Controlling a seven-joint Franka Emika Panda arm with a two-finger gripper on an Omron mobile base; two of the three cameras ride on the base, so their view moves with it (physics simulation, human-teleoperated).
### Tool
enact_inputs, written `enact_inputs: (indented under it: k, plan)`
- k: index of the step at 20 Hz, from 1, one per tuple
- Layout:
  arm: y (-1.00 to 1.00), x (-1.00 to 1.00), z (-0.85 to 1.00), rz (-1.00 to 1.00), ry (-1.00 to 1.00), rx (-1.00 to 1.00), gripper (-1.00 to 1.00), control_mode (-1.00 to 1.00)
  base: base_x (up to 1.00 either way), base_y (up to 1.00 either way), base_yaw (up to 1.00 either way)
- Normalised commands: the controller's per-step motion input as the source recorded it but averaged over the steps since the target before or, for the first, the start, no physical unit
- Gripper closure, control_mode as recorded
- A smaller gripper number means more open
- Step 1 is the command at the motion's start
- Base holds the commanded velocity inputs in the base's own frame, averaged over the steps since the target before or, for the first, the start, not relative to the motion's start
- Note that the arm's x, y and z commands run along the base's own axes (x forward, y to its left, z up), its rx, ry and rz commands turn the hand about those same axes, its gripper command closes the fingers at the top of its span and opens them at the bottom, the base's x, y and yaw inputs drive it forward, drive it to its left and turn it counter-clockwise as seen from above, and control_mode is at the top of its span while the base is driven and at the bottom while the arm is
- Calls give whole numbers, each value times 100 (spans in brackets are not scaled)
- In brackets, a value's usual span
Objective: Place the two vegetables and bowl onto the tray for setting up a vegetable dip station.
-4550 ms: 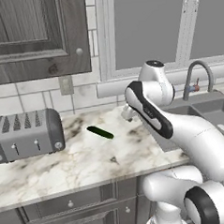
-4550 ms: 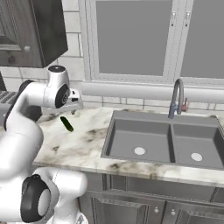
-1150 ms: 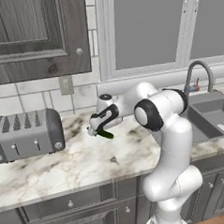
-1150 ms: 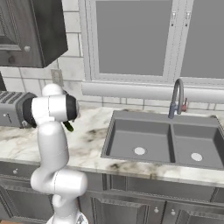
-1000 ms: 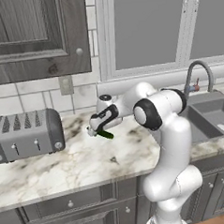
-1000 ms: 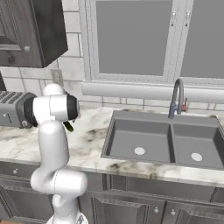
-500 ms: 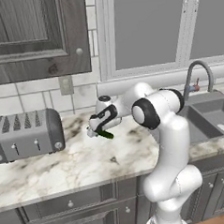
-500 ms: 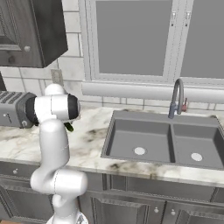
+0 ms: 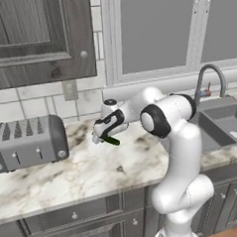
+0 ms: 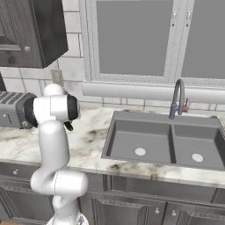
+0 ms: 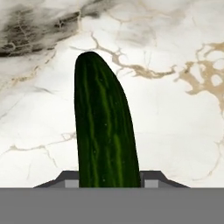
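- This is a kitchen.
- It has a double sink (image 10: 165, 143) with a tap (image 10: 177, 98).
- A toaster (image 9: 28, 142) sits on the marble counter (image 9: 89, 172).
- Dark cupboards (image 9: 38, 38) hang above.

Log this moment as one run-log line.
step: grasping cucumber | gripper: closing around it | place: marble counter beside toaster | tray: not reached
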Motion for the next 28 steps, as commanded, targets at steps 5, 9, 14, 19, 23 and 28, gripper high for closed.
enact_inputs:
  k: [5,9,14,19,23,28]
  plan:
    - [-12,-8,41,-4,0,0,100,-100,0,0,0]
    - [-19,-20,37,-8,0,0,100,-100,0,0,0]
    - [-25,-27,29,-10,0,0,100,-100,0,0,0]
    - [-36,-38,27,-15,0,0,100,-100,0,0,0]
    - [-36,-42,34,-15,0,0,100,-100,0,0,0]
    - [-26,-38,40,-15,0,0,100,-100,0,0,0]
